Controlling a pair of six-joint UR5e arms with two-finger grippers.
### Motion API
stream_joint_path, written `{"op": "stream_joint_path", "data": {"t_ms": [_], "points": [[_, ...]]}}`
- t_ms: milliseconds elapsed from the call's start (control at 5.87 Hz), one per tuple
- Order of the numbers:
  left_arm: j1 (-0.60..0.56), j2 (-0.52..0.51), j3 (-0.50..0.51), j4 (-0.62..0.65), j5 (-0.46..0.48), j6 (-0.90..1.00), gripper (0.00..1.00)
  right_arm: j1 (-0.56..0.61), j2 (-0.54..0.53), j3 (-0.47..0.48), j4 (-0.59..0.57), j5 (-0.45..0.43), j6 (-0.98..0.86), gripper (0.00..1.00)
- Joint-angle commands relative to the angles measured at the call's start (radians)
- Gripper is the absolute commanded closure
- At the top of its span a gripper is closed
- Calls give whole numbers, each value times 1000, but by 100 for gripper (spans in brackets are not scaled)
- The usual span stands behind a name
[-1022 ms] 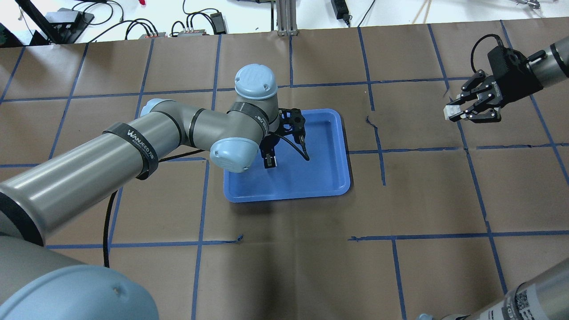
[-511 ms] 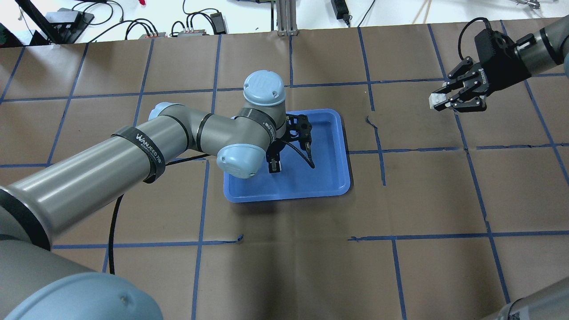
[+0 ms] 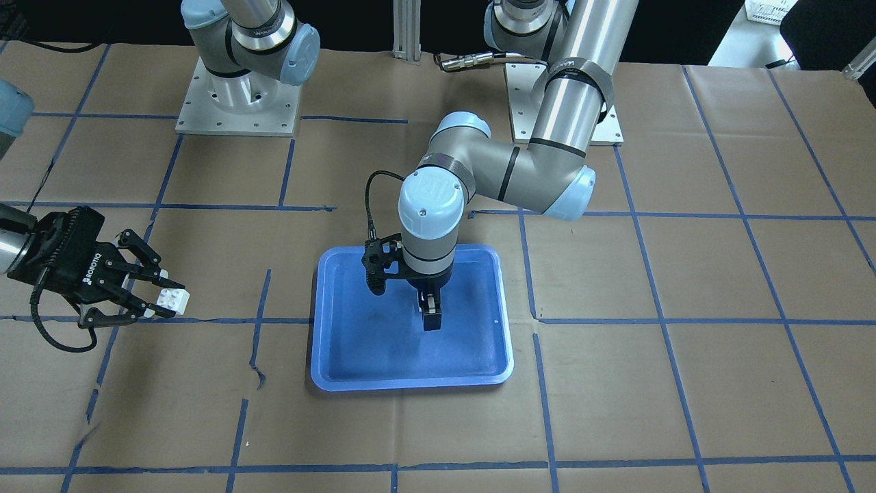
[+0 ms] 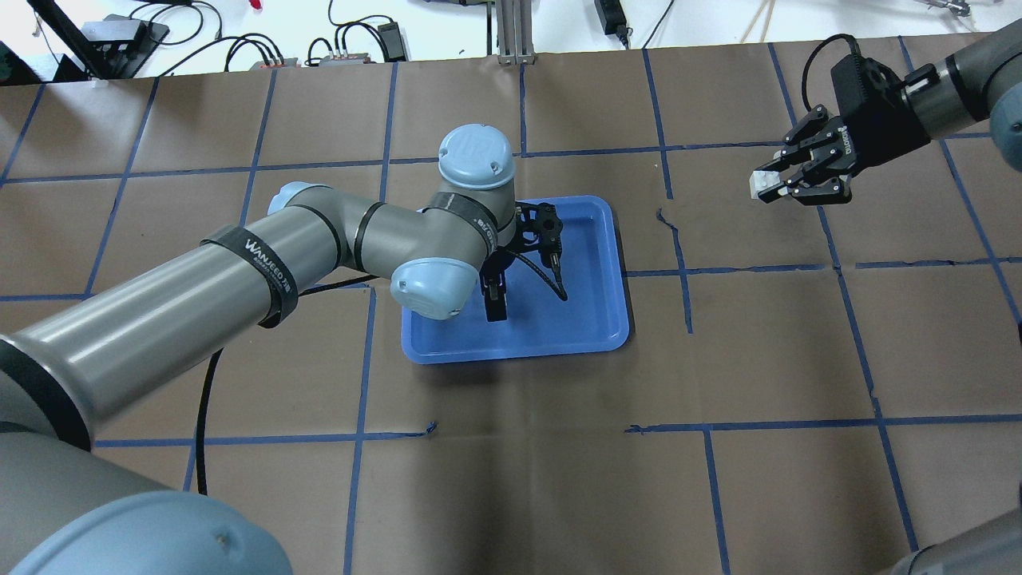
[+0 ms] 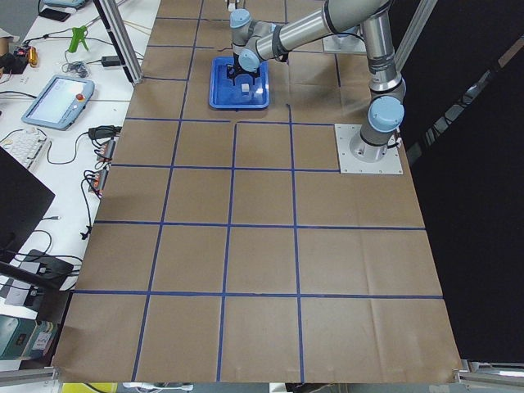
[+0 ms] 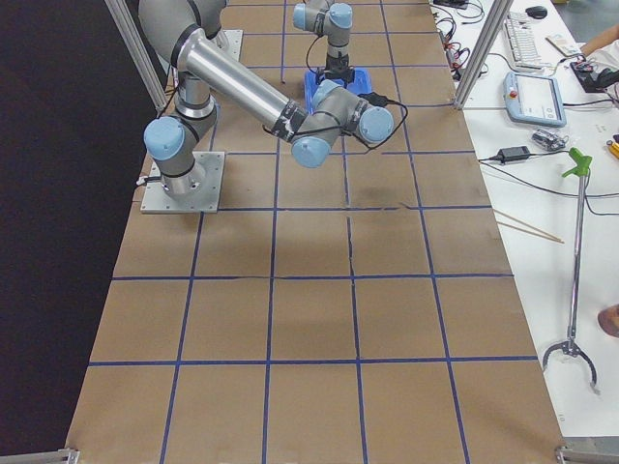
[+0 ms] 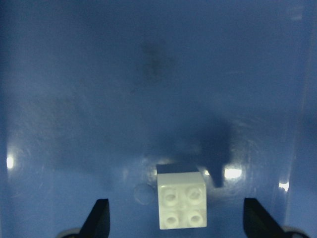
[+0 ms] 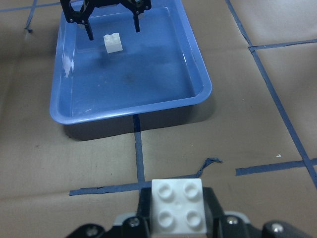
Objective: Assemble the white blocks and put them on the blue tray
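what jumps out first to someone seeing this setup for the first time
The blue tray at mid-table stands out against the brown paper, with the big left arm bent over it. Its jaws hang open either side of one white block standing in the tray. Far to the side, the right arm has its jaws shut on the other white block.
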Motion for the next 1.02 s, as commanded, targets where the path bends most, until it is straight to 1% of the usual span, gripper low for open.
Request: {"op": "stream_joint_path", "data": {"t_ms": [0,170,341,511,681,852], "points": [[1,60,47,-21,3,-161,4,1,0,4,-2,3,1,68],[3,105,77,-60,3,-214,4,6,0,6,-2,3,4,68],[30,189,81,-147,3,-230,4,39,0,6,-5,3,14,68],[67,271,83,-221,-3,-283,4,73,0,7,-50,3,57,68],[84,353,83,-289,-9,-293,4,108,0,26,-67,3,77,67],[93,422,86,-359,-8,-369,4,160,0,55,-124,5,109,66]]}}
